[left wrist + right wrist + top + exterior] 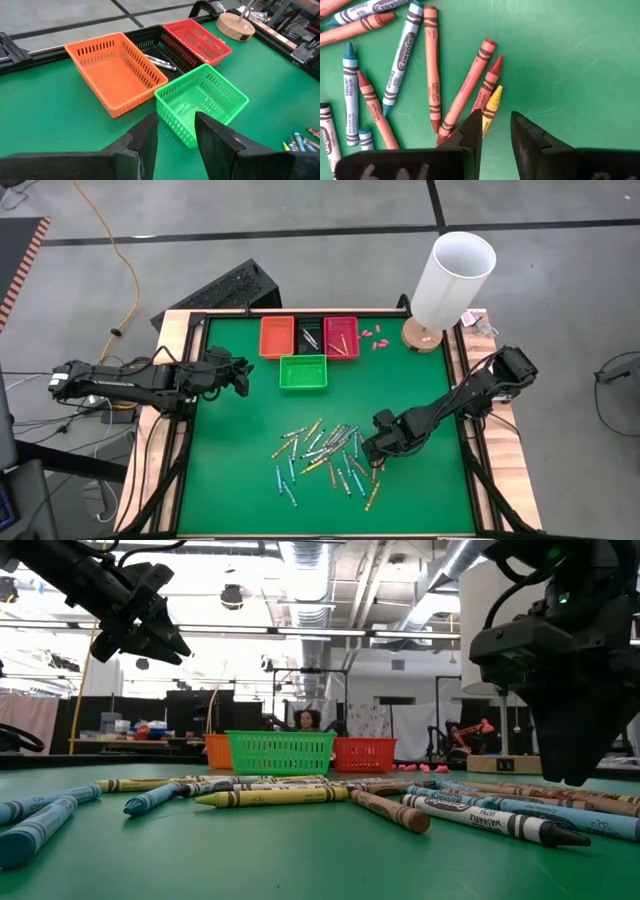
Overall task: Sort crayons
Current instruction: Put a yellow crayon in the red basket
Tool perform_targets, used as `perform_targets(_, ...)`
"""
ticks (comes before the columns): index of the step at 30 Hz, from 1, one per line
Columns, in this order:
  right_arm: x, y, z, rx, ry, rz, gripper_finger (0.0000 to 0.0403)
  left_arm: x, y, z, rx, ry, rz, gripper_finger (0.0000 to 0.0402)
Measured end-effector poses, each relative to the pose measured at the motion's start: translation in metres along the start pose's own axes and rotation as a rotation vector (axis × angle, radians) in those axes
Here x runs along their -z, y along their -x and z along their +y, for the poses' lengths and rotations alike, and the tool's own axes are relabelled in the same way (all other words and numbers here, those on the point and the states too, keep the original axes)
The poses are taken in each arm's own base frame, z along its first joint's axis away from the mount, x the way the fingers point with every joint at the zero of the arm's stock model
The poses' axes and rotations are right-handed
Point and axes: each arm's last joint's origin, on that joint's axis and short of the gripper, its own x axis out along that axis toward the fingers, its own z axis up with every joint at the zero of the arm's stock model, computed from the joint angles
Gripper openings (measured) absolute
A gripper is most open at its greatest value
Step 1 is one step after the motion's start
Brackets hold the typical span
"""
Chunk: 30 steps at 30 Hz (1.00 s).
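Left pincer [243, 374] hovering over the green bench [230, 470] at about 9 o'clock, fingers [212, 135] sitting slightly apart, holding nothing, pointing at the green basket [303, 372] just beside it. Right pincer [374, 452] hanging low at about 4 o'clock, right over the 3 o'clock edge of the crayons [325, 448], narrow gap between fingers [470, 132], nothing gripped; a yellow crayon [491, 106] lying just ahead of the tips among reddish ones. Crayons lying scattered loose on the bench around 5 to 6 o'clock. Orange basket [277, 336], black basket [310, 336] and red basket [341, 336] sitting in a row at 12 o'clock, the black one holding a couple of crayons.
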Motion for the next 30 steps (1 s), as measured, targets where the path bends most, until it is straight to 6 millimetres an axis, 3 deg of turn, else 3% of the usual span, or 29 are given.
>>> perform_targets(30,-0.0047,-0.0005,-0.0007,0.009,0.055,-0.004,0.0098,-0.0001,0.0001,0.0001,-0.005,0.046,-0.004,0.0119)
